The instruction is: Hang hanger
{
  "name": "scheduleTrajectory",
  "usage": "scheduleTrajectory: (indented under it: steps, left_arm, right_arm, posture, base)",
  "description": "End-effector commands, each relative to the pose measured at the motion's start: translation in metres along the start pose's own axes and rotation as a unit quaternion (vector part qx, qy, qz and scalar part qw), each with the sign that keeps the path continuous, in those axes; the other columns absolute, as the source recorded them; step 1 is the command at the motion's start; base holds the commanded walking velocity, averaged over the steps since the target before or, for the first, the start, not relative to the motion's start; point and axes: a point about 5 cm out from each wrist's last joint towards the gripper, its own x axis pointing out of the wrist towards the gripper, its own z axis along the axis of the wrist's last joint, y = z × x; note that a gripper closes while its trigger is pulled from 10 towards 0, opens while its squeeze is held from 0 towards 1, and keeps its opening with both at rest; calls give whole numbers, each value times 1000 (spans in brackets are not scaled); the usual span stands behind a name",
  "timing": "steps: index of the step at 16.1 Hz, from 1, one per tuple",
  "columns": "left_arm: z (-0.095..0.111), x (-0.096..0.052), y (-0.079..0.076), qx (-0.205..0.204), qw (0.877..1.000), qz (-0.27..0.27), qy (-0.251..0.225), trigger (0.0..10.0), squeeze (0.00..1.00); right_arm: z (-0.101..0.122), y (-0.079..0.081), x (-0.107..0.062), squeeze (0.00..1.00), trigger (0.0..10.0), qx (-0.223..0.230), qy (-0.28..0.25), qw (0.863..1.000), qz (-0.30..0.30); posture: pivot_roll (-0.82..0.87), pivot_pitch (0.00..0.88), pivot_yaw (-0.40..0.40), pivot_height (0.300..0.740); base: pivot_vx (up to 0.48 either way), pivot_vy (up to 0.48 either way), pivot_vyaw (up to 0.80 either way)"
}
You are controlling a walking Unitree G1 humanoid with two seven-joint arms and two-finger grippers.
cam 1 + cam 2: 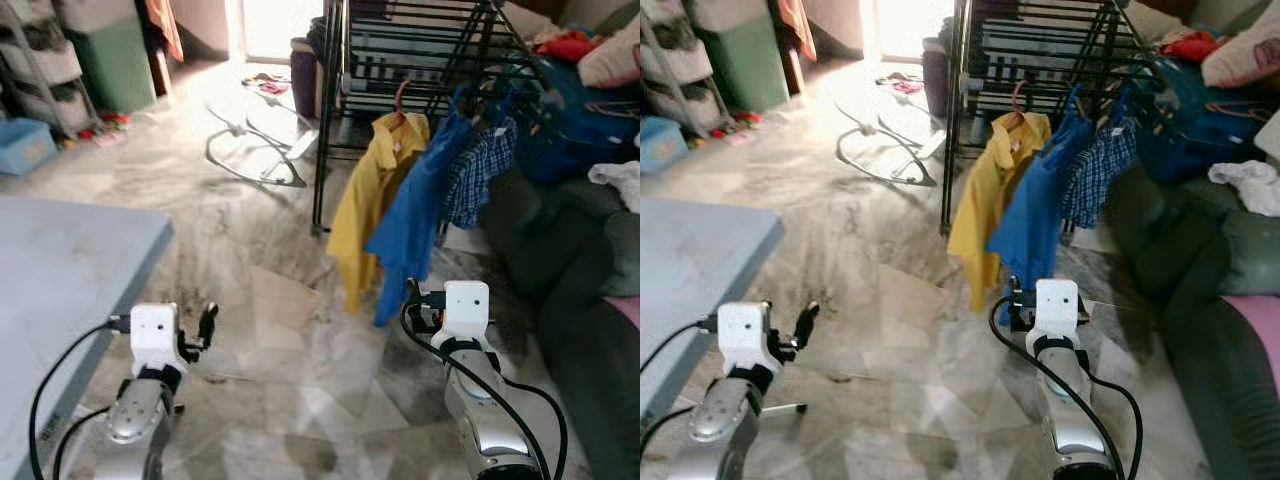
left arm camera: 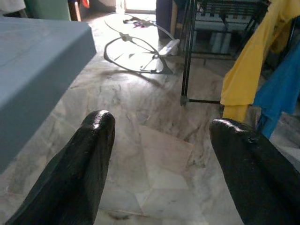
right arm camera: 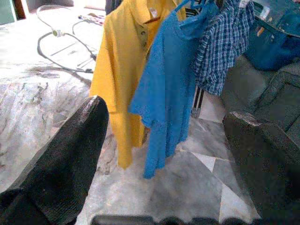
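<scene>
Shirts (image 1: pixel 400 190) on rack (image 1: pixel 400 60), table (image 1: pixel 60 290) left

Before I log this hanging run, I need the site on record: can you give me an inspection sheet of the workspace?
Surface: marble floor, streaked dark; a blue table on the robot's left.
Job's things: yellow shirt, blue shirt and checked shirt hanging on hangers from the black drying rack.
Clutter: a wire frame lying on the floor; clothes heaped on the dark sofa.
Grippers: left pincer open, holding nothing; right pincer open, holding nothing, facing the shirts.
Cables: black cable looping from each wrist.
Surroundings: drawer unit, sunlit doorway.
</scene>
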Motion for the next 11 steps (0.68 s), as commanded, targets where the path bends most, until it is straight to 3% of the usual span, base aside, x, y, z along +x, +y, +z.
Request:
scheduleTrajectory:
  steps: [1, 11]
  left_arm:
    - [2, 1, -7, 3, 1000, -13, -7, 10000, 0]
    - [4, 4, -11, -1, 1000, 16, -24, 10000, 0]
  right_arm:
    - [3, -6, 2, 0, 10000, -4, -8, 1000, -10]
    - [5, -1, 1, 0, 10000, 6, -13, 1000, 17]
  posture:
    - [-90, 59, -11, 740]
    - [-93, 69, -21, 740]
  base:
    - [0, 0, 0]
    - [0, 0, 0]
